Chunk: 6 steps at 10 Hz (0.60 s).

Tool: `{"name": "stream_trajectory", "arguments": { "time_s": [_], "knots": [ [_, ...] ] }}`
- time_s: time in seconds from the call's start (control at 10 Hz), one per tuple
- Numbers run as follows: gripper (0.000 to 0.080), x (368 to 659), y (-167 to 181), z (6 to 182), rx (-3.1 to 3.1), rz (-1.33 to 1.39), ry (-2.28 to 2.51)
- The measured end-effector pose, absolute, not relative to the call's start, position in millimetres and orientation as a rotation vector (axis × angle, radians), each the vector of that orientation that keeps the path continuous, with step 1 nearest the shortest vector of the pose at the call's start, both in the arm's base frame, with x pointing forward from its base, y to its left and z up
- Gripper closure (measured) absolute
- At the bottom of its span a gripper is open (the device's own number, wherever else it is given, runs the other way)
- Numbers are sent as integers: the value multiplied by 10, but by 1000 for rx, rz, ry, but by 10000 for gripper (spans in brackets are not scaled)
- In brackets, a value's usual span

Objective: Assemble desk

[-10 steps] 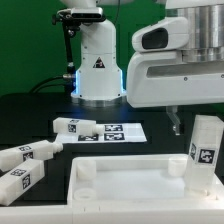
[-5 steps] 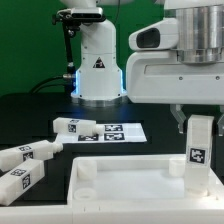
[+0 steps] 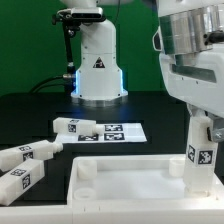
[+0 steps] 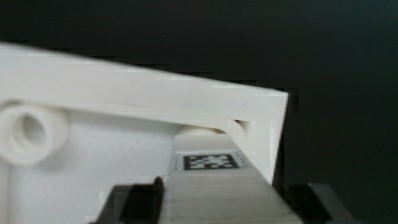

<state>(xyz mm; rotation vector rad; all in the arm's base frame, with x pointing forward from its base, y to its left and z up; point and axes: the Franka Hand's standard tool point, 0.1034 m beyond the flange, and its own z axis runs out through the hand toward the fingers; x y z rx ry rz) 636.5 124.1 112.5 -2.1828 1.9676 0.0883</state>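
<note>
Gripper (image 4: pixel 221 197) apparently snug around upright leg (image 3: pixel 203 155) at tabletop (image 3: pixel 130 190) corner.

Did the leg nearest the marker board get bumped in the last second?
No. The leg lies as before, one end overlapping the marker board's end on the exterior view's left.

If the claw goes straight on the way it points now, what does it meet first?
The claw is closed on the upright leg; straight on, the tabletop corner below probably comes first, though depth is unclear.
</note>
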Motion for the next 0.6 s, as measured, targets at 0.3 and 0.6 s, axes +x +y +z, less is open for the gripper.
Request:
{"name": "stream_trajectory", "arguments": {
  "time_s": [0.3,0.6],
  "knots": [
    [290,6362,1249,1124,-2197,89,1952],
    [156,6350,1262,1208,-2636,96,1338]
  ]
}}
